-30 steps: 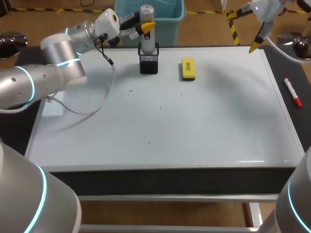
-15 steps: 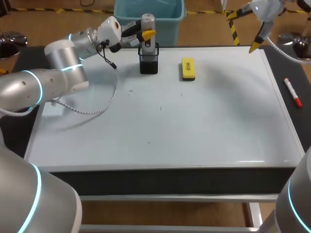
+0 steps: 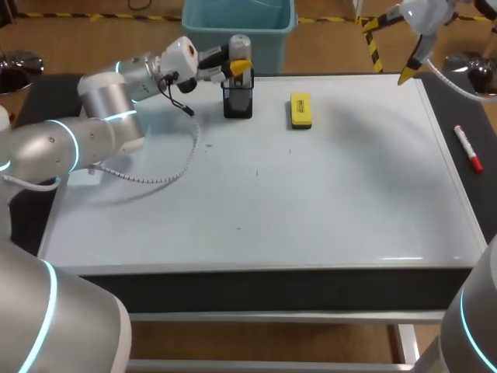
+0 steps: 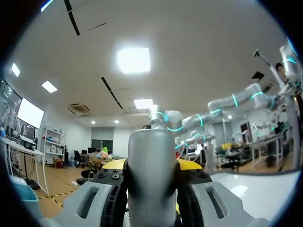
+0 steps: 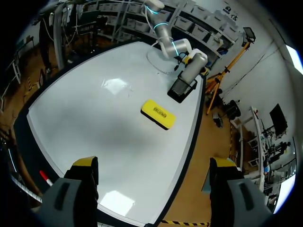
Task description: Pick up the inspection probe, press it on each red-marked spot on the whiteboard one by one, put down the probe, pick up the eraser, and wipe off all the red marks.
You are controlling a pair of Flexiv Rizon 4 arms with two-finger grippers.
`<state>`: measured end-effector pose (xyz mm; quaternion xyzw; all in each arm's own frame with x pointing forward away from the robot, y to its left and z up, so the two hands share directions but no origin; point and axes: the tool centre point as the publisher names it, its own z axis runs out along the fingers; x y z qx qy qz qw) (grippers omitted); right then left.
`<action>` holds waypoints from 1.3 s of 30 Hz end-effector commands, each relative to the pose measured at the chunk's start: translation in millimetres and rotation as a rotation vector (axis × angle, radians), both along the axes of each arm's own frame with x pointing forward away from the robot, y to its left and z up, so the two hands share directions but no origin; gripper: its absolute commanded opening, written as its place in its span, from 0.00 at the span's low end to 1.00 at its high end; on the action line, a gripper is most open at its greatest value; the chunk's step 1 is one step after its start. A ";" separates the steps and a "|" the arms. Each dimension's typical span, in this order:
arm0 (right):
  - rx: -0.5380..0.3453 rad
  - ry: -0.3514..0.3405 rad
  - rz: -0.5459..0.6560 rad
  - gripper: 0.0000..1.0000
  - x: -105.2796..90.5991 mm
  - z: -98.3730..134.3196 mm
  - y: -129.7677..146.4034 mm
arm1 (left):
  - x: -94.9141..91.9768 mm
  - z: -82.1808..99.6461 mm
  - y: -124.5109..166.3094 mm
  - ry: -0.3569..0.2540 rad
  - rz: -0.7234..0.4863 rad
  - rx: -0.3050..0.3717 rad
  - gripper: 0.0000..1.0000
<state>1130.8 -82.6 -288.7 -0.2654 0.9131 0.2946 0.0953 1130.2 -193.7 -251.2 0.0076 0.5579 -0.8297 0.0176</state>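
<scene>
The grey cylindrical inspection probe (image 3: pixel 239 47) stands upright with its lower end inside the black mesh holder (image 3: pixel 238 105) at the whiteboard's far edge. My left gripper (image 3: pixel 237 67) is shut on the probe just above the holder. In the left wrist view the probe (image 4: pixel 151 170) fills the space between the fingers of the left gripper (image 4: pixel 151 194). The yellow eraser (image 3: pixel 300 109) lies flat to the right of the holder. My right gripper (image 3: pixel 390 48) hangs open and empty above the far right corner. From the right gripper (image 5: pixel 154 163), the eraser (image 5: pixel 158 113) and the probe (image 5: pixel 194 64) lie ahead.
The whiteboard (image 3: pixel 326 202) covers most of the table and carries only a few tiny dark specks (image 3: pixel 238 228); I see no red marks on it. A red marker pen (image 3: pixel 468 148) lies on the dark strip beside the board's right edge.
My left gripper has come down with the probe, sinking it further into the black holder, and its wrist has swung closer to the holder. The right arm has stayed still.
</scene>
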 end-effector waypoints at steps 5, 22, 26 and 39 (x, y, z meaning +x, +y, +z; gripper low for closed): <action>-0.004 0.001 0.003 1.00 0.6 0.6 -0.4 | 4.6 -7.2 -3.2 -0.001 -0.032 0.011 0.00; -0.004 0.001 0.003 1.00 0.6 0.6 -0.4 | -1.0 6.3 14.0 -0.026 0.032 0.145 1.00; -0.004 0.001 0.003 1.00 0.6 0.6 -0.4 | -3.8 11.7 27.7 -0.033 0.077 0.192 1.00; -0.004 0.001 0.003 1.00 0.6 0.6 -0.4 | -15.0 21.7 77.8 0.028 0.352 0.481 1.00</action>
